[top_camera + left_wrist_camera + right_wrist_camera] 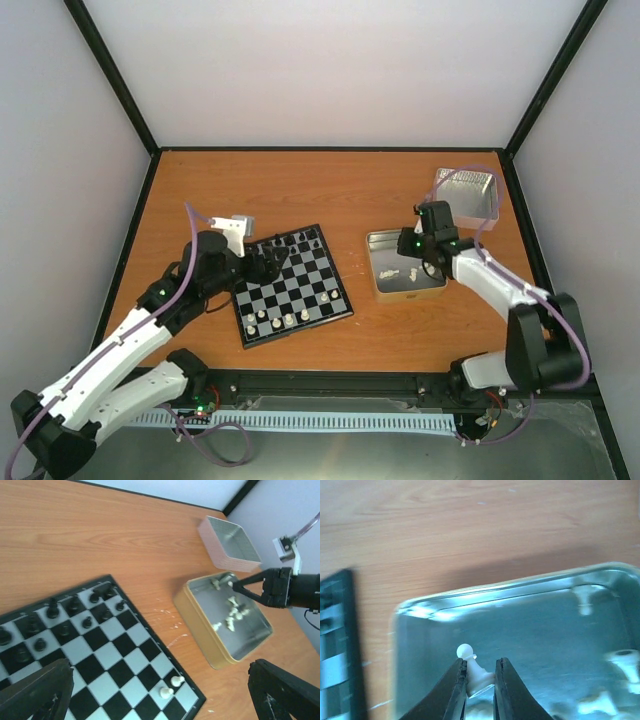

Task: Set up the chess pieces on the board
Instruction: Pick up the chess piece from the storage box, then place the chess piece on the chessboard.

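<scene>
My right gripper (pixel 481 664) pinches a white pawn (pixel 478 676) below its head, inside the tin (pixel 520 586) near one wall: light, slick plastic, prob. pivots, so hold mid-body; left gripper (pixel 160 695) gapes, well apart from tin.

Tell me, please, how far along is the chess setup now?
Done: several white chessmen stand on the near rows of the board. In hand: the right gripper pinches a white pawn in the tin. Still to do: loose white pieces lie there.
</scene>
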### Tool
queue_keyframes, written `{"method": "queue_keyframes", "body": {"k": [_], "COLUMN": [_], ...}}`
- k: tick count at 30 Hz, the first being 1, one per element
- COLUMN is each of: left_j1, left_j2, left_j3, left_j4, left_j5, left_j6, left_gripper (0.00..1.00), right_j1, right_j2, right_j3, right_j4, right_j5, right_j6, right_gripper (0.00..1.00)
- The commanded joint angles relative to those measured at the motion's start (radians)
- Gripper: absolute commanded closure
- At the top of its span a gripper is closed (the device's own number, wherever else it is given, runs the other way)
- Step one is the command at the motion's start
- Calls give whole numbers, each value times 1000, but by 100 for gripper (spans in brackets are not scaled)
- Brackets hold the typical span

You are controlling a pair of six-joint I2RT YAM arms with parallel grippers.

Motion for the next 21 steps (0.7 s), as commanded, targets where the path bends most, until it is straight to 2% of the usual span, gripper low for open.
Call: {"method": "queue_keyframes", "body": {"k": [1,5,7,11,15,17,21], "left_j1": [5,5,5,5,5,5,5], "left_j2": [64,132,158,195,225,231,234], "left_j3": [38,83,81,66,91,81,47], "left_j4": [105,179,286,476,516,546,585], "left_j5": [203,349,455,602,642,660,652], "left_j6": [-28,-144,-219,-344,-401,-436,-472], "left_gripper": [4,4,4,6,12,19,40], "right_j1": [13,45,75,154,234,264,302], "right_j2": [-161,-283,-333,-364,-356,-346,-313], "right_j3": [-63,-90,-85,-47,-10,5,20], "right_j4": [75,190,230,275,309,330,398], "right_j5": [-304,-589,-664,-746,-758,-769,-792], "right_j6": [-34,-57,-56,-55,-45,-41,-16], "right_gripper": [89,88,88,87,86,86,85]}}
